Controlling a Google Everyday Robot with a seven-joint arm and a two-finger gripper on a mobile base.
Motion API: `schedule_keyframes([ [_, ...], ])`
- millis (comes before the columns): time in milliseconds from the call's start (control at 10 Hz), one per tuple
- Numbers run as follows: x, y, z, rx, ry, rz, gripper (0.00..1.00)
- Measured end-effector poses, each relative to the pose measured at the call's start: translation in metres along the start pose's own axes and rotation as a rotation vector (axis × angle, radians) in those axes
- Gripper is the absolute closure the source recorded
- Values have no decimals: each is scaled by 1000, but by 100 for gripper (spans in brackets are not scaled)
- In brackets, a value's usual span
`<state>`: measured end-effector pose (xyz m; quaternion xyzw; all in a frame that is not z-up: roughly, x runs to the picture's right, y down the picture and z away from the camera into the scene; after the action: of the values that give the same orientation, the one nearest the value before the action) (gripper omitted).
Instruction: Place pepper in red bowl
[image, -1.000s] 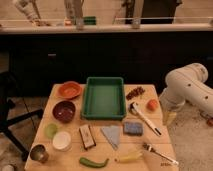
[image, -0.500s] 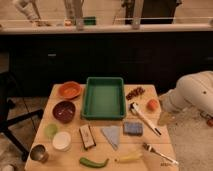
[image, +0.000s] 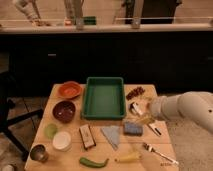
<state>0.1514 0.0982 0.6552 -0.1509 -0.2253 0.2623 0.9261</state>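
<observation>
The red bowl (image: 69, 90) sits at the worktop's (image: 162, 140) back left, its glossy inside bare. The green tray (image: 103, 80) beside it, the maroon bowl (image: 64, 111), the small green bowl (image: 50, 130) and the metal cup (image: 39, 153) show nothing inside. The writing on the small box (image: 87, 136) cannot be read. The pepper (image: 93, 162) lies at the front edge, between the cup and a yellow item (image: 128, 158). The tool (image: 146, 114) hovers right of the tray, fingers apart, holding nothing, well apart from the pepper.
</observation>
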Motion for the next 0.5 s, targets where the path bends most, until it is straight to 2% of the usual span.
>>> schedule_keyframes([
  [300,-52,26,23,2,-7,-55,20],
  [500,-83,49,35,16,36,-129,20],
])
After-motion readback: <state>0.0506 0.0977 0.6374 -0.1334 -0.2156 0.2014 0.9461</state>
